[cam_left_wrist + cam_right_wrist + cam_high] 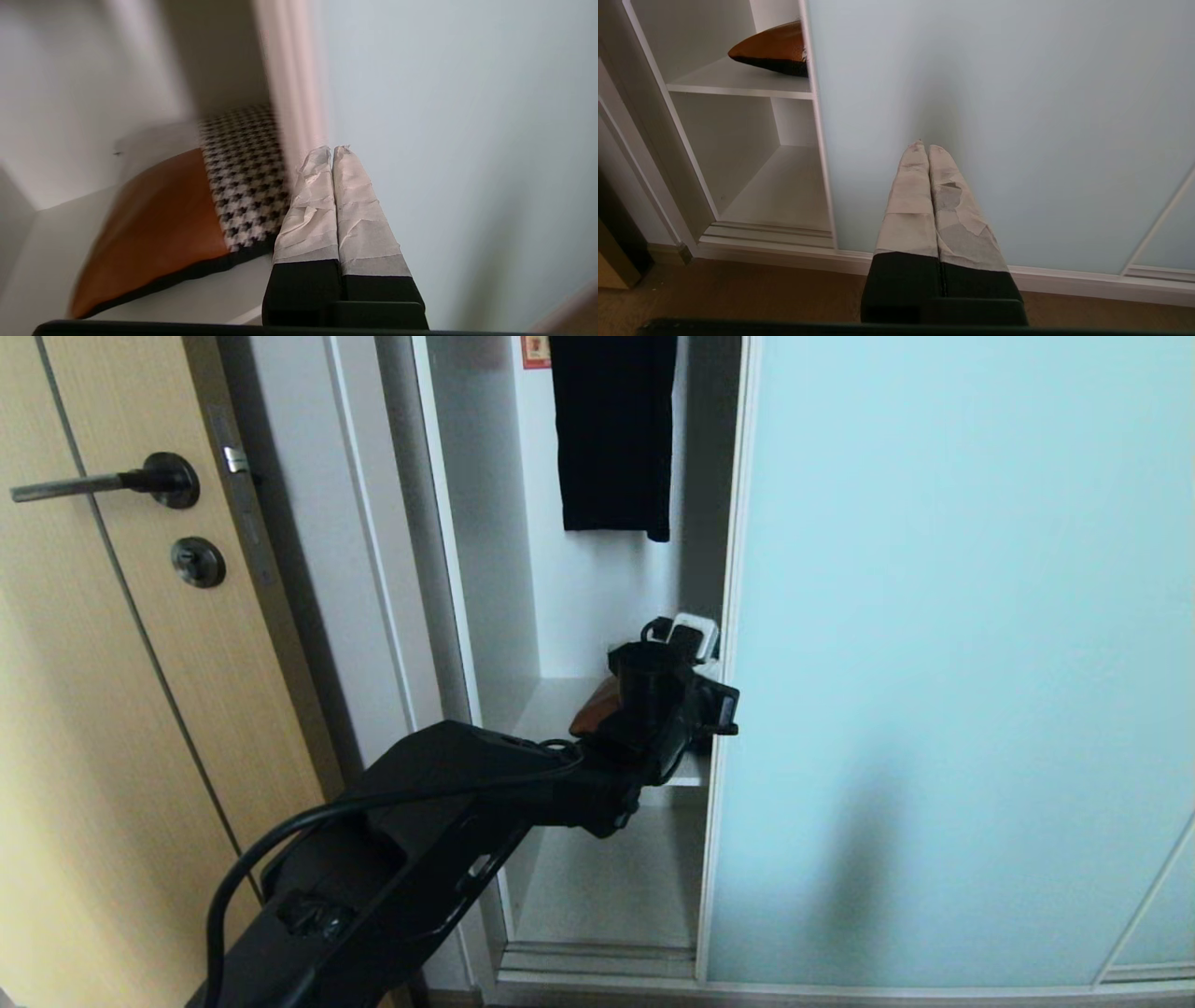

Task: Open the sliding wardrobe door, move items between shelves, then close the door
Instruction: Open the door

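Sliding step: the door [952,663] is part open, leaving a gap at the left, and the left gripper [332,151] sits clenched and empty at its frame edge.
Doing it well: I would press the taped fingers [313,205] flat on the frame and push steadily right, level, clear of the cushion [187,219].
Cushion: lying on the upper shelf [738,84], just behind the frame; the lower shelf [784,191] is below.
Right gripper [923,148]: clenched, empty, low before the glass.
Materials: frosted aqua glass, smooth; slim pale metal frame; flat white laminate boards; soft stuffed cushion, rust-brown, houndstooth, black trim.
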Tool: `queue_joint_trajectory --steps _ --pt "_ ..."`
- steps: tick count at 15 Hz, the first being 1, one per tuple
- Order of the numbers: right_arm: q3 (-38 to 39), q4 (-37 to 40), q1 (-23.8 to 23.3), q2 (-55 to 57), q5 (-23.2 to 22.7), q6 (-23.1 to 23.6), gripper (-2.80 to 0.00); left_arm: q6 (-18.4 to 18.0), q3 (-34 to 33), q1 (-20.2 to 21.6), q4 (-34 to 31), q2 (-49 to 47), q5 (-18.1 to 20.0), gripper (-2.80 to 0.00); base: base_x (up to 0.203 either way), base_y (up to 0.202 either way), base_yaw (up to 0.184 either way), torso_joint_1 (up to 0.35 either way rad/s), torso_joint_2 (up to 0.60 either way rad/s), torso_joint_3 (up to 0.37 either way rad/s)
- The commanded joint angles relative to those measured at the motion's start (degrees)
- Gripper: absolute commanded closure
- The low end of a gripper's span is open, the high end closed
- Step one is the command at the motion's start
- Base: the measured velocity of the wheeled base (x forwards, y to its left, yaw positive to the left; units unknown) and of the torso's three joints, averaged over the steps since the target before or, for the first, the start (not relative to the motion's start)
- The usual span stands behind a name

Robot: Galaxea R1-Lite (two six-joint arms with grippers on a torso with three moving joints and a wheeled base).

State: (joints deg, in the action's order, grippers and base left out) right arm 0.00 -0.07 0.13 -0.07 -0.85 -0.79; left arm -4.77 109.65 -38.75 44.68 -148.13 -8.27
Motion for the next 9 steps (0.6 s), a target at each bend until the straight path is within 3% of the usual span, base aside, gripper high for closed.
queue_joint_trajectory --steps 1,4,9 --pt "0.00 -0.01 0.04 -0.01 -0.03 0.00 0.00 -0.14 -0.38 0.22 0.44 2.90 -0.68 0.00 0.000 0.000 0.000 0.000 0.00 0.000" --pt "0.02 -0.01 0.04 -0.01 -0.03 0.00 0.00 -0.16 -1.98 3.26 0.36 10.05 -1.12 0.00 0.000 0.000 0.000 0.000 0.00 0.000" --pt "0.09 -0.01 -0.05 -0.01 -0.03 0.00 0.00 -0.27 -16.84 11.54 0.61 29.11 -1.92 0.00 0.000 0.000 0.000 0.000 0.00 0.000"
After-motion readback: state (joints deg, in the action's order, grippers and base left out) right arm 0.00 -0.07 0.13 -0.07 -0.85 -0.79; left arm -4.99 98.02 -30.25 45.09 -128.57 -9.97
